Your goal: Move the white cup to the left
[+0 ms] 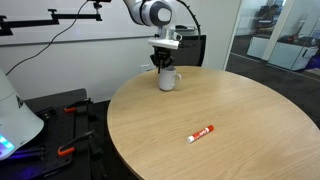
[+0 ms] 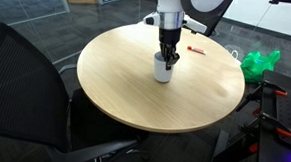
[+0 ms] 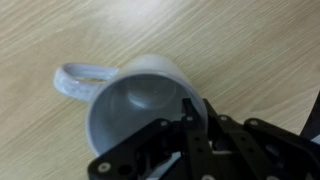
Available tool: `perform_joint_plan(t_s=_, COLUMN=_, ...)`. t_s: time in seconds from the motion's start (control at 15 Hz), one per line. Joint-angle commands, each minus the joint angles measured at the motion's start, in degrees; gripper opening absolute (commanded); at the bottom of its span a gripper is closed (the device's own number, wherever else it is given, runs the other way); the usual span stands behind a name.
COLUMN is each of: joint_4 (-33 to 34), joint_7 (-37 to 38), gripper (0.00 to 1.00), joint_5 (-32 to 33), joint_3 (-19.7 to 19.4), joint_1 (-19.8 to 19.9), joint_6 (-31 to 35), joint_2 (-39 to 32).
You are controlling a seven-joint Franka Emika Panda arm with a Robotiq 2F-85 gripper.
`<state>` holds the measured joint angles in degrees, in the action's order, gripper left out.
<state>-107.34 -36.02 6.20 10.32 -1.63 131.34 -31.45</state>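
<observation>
near the round wooden table's [image 1: 230, 105] edge, the small glossy white ceramic cup [image 1: 168, 80] stands upright under the gripper [image 1: 165, 64]; its fingers clamp the rim. we'd move it a little, then let go.

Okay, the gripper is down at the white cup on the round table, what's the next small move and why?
Probably move the white cup a little, then let go. The cup stands upright on the table, and the gripper seems to straddle its rim on the side away from the handle. Whether the pinch is already firm cannot be told.
</observation>
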Motion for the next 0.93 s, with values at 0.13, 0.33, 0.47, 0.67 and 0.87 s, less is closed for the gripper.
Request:
perform_joint_plan(t_s=0.13, joint_4=-5.5, joint_7=-0.5, gripper=0.03, joint_5=3.5, joint_3=0.6, joint_1=-2.3, joint_6=0.6, joint_2=5.4)
perform_joint_plan(t_s=0.33, joint_4=-7.8, joint_7=-0.5, gripper=0.03, joint_5=5.2, joint_3=0.8, joint_1=-3.2, joint_6=2.3, joint_2=6.9)
perform_joint_plan(t_s=0.47, joint_4=-8.9, joint_7=-0.3, gripper=0.03, joint_5=6.2, joint_3=0.8, joint_1=-3.6, joint_6=3.1, joint_2=7.7)
perform_joint_plan(t_s=0.67, joint_4=-10.0, joint_7=-0.2, gripper=0.03, joint_5=7.1, joint_3=0.7, joint_1=-3.9, joint_6=3.4, joint_2=8.4)
perform_joint_plan(t_s=0.87, joint_4=-10.9, joint_7=0.0, gripper=0.12, joint_5=7.9, joint_3=0.8, joint_1=-4.1, joint_6=3.6, joint_2=9.1)
